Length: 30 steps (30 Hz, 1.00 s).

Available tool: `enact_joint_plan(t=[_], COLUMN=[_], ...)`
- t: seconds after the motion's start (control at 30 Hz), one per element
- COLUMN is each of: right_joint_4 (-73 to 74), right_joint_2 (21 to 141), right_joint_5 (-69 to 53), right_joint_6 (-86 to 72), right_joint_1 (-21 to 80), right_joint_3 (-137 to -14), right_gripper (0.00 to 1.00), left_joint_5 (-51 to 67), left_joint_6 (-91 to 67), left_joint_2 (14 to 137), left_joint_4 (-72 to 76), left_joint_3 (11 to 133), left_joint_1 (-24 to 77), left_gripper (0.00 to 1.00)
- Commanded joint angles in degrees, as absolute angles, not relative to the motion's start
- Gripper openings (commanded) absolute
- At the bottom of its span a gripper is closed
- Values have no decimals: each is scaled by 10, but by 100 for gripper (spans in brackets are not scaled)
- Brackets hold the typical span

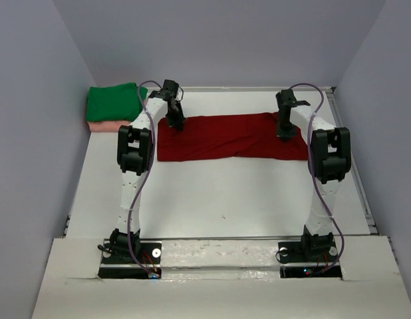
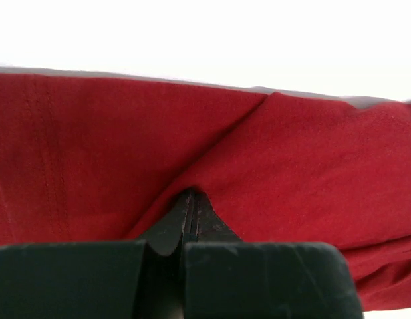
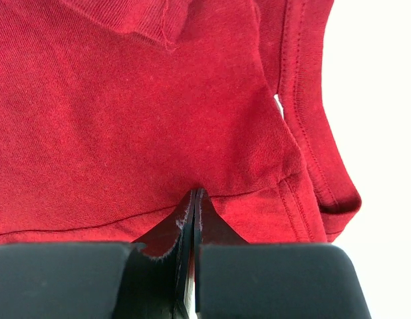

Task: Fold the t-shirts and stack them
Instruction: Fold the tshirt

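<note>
Item, red t-shirt (image 1: 232,137): spread across the far half. My left gripper (image 2: 190,199) and right gripper (image 3: 196,196) each clenched on its far edge, opposite ends (I judge, for folding evenly). Folded green t-shirt (image 1: 114,101): far left.

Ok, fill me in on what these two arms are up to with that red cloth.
Both arms are working on a red t-shirt laid partly folded into a wide band across the far part of the table. The left gripper is pinched shut on the fabric near the shirt's left end, and the right gripper is pinched shut near its right end. In the far left corner, a folded green t-shirt sits stacked on a folded pink one.
</note>
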<state>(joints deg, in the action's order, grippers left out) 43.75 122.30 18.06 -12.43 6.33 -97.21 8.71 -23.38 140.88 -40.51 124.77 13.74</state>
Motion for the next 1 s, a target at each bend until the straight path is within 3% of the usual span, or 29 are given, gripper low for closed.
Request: enact_joint_plan(t=[0.0,0.4,0.97], right_joint_4=[447,468,549], right_joint_2=[1230,1289,1426], right_joint_5=[153,134,58], right_joint_6=[-128,-93,-32], right_joint_1=[63,63,63], right_joint_3=[-970,-1047,-1284], right_gripper=[0,0,0], left_joint_5=[113,120,152], left_joint_6=[-240,-265,-320], left_joint_2=[1404,1372,1184], left_joint_4=[-433,-433,-324], left_joint_3=[1252,1131,772], left_joint_1=[138,138,195], left_gripper=[0,0,0])
